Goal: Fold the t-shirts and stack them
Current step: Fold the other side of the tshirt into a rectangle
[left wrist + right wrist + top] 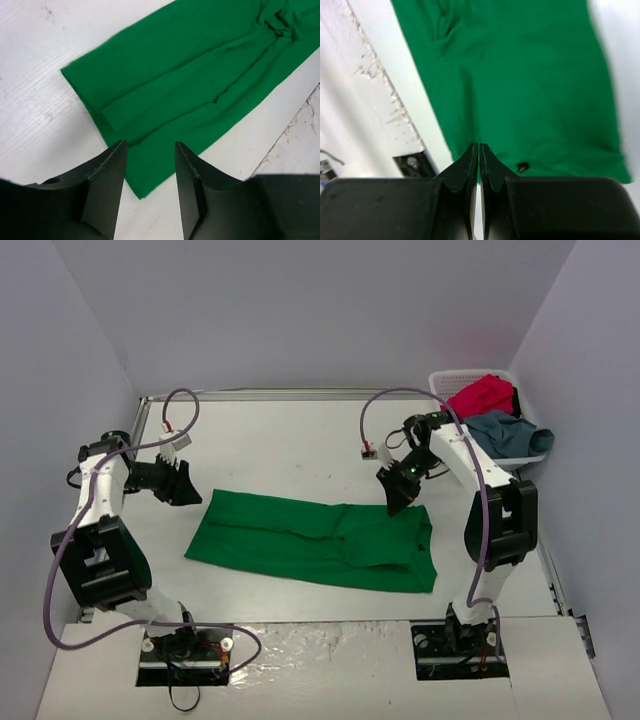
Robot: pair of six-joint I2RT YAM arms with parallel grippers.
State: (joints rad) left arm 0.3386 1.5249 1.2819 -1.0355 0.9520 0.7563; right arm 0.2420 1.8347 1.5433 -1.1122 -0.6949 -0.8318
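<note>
Progress: the green t-shirt [310, 540] lies flat on the table [280, 440] in the middle of the top view. It is drawn into a long band running left to right, with lengthwise folds showing along it in the left wrist view. Judged partly folded: sides look turned in, the crosswise folds are not yet made, and no stack has been started. Left gripper [150, 145] hovers just off the band's left end, jaws partly apart with nothing between them. Right gripper [478, 146] hangs over the band's upper right edge, jaws pressed together, no cloth seen pinched. Containers: a white lattice basket [445, 380] stands at the upper right of the top view. It holds the red t-shirt [482, 395], bunched inside, and the grey-blue t-shirt [505, 432], crumpled and spilling over the near rim. Both are unfolded. Remaining, by my estimate: finish the green one, then take out, fold and stack the other two.
</note>
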